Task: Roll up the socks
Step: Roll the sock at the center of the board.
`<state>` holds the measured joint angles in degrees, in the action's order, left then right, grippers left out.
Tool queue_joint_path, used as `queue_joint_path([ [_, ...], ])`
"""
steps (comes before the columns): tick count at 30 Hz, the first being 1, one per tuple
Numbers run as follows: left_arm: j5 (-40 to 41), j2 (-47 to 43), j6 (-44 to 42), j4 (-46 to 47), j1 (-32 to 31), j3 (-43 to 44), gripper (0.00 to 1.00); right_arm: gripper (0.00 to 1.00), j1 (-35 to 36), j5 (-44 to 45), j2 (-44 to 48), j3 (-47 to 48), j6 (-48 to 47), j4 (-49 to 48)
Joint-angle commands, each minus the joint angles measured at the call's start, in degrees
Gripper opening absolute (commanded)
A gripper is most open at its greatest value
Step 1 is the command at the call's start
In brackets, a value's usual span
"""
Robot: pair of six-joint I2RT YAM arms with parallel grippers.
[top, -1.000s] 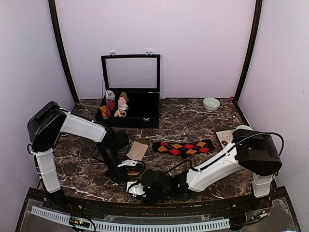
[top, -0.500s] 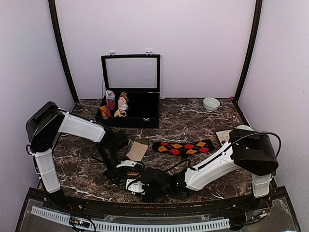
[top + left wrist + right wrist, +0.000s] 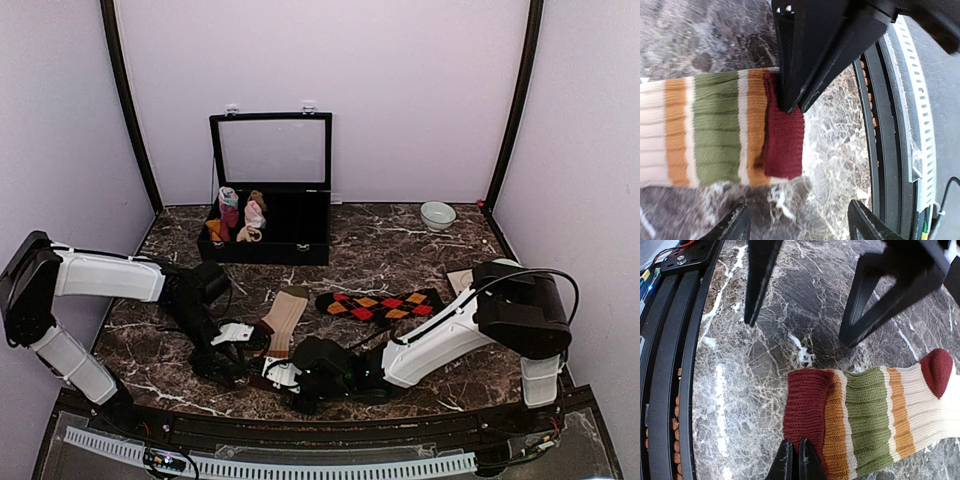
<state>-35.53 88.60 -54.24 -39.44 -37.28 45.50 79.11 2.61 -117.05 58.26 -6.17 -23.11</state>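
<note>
The cream striped sock (image 3: 283, 318) lies flat near the table's front edge, its maroon end (image 3: 807, 407) folded back over the orange stripe. My right gripper (image 3: 796, 459) is shut on the near edge of that maroon fold (image 3: 785, 135). Just left of the sock, my left gripper (image 3: 800, 225) is open with only bare marble between its fingers (image 3: 760, 280). A black sock with red-orange argyle diamonds (image 3: 380, 303) lies flat to the right, apart from both grippers.
An open black box (image 3: 270, 245) holding small sock rolls (image 3: 240, 215) stands at the back. A pale bowl (image 3: 437, 214) sits back right, a tan square mat (image 3: 462, 281) by the right arm. The black front rail (image 3: 670, 365) runs close beside the sock.
My left gripper opened, let go of the sock's end and drew back to the left. My right gripper closed on the maroon fold.
</note>
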Motion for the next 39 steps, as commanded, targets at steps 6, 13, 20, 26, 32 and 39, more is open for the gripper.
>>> queue_joint_path([
  [6, 3.35, -13.95, -2.94, 2.74, 0.33, -6.66, 0.66, 0.00, -4.73, -15.71, -4.90, 7.33, 14.17, 21.47],
  [13, 4.89, -16.80, -7.76, 2.36, -0.04, -9.09, 0.52, 0.00, -8.65, -25.99, -6.87, 5.62, 27.04, 18.61],
  [20, 4.86, -22.65, -9.59, 8.83, -2.35, -14.40, 0.51, 0.00, -9.98, -32.61, -10.46, 5.97, 36.82, 16.24],
  [26, 9.98, -20.80, -11.07, 11.99, -12.44, -12.63, 0.50, 0.00, -10.99, -34.59, -15.08, 12.54, 40.75, 23.91],
  [32, 14.18, -14.95, -13.65, 14.51, -14.05, -10.68, 0.45, 0.00, -12.60, -38.16, -15.92, 9.29, 47.90, 19.87],
  [39, 17.43, -10.29, -12.97, 16.72, -14.05, -9.68, 0.39, 0.00, -12.93, -39.50, -16.63, 8.84, 49.50, 20.24],
])
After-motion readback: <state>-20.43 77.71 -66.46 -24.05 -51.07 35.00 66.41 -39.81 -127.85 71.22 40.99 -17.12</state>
